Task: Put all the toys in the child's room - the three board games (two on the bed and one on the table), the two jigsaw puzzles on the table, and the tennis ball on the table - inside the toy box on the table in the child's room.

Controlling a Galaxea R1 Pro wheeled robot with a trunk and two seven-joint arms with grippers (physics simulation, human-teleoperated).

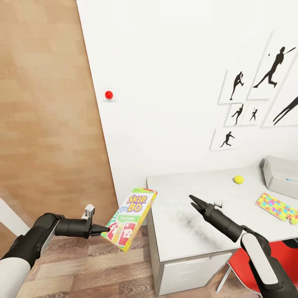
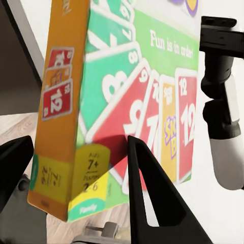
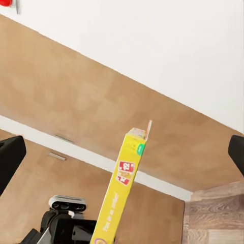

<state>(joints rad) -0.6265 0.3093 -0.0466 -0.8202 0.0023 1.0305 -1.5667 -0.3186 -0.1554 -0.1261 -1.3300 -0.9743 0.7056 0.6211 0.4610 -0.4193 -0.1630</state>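
Left gripper [image 1: 108, 229] clamps the green-yellow-red "Skip-Bo" cardboard box [image 1: 131, 218] in the air beside the pale grey table [image 1: 186, 231]. Right gripper [image 1: 194, 201], fingers apart, hovers over the tabletop; small yellow-green tennis ball [image 1: 238, 179] lies near the light-grey toy box [image 1: 276, 176].

Skip-Bo box [image 1: 131, 218]: green, yellow, red cards. Ball [image 1: 238, 179]: yellow-green. Puzzle [image 1: 277, 207]: multicoloured pieces. Table [image 1: 186, 223]: pale grey.

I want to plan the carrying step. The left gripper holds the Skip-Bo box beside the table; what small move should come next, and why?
Probably move the left gripper toward the right, over the table. The Skip-Bo box hangs off the table's edge above the floor, and the toy box sits at the far right, past the tennis ball.
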